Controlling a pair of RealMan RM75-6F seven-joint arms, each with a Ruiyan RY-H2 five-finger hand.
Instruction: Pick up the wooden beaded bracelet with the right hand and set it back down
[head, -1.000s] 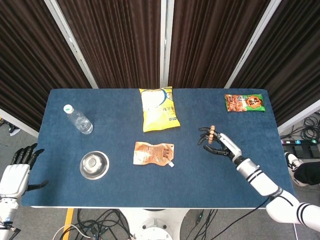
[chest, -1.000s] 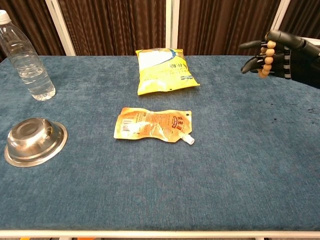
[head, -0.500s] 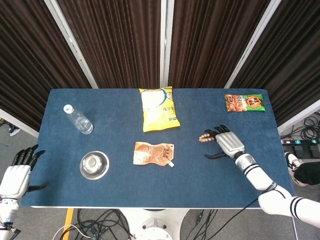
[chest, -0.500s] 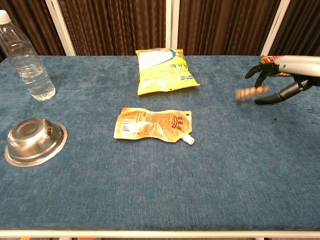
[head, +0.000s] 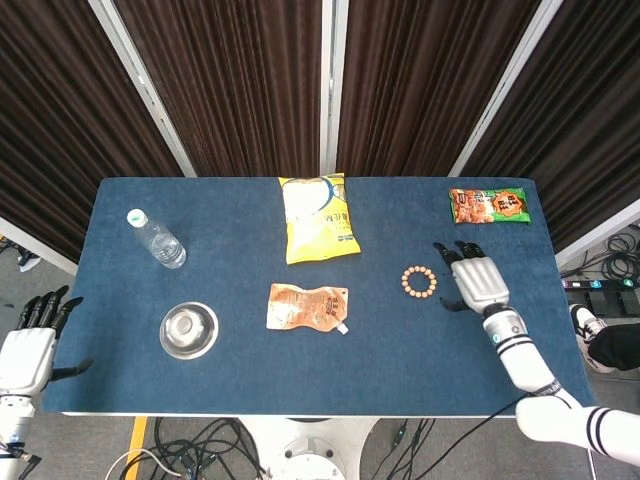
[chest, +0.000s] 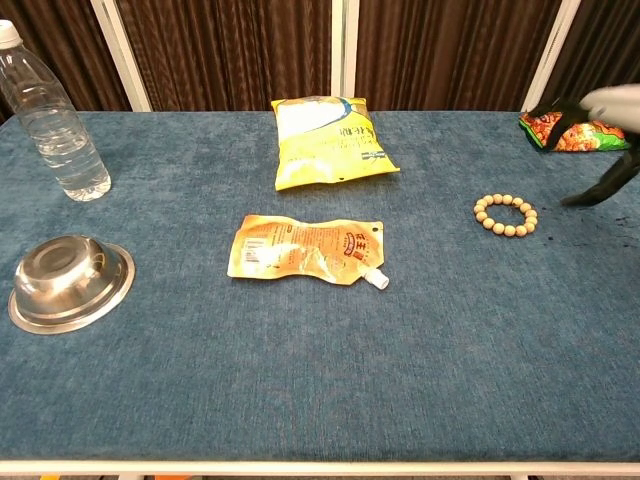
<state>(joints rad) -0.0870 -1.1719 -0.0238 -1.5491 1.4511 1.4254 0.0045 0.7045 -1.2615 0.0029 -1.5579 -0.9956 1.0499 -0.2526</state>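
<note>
The right hand (head: 477, 283) hovers over the blue table (head: 230, 330) near its right edge, fingers spread and holding nothing, with bare cloth between it and the front edge and the red snack packet (head: 487, 205) well apart toward the back corner. The wooden beaded bracelet (head: 419, 281) lies flat on the cloth as a closed ring just beside the hand on its inner side, not touching it, with open cloth separating it from the orange pouch (head: 307, 307). The left hand (head: 27, 352) hangs open off the table's front left corner, holding nothing.
</note>
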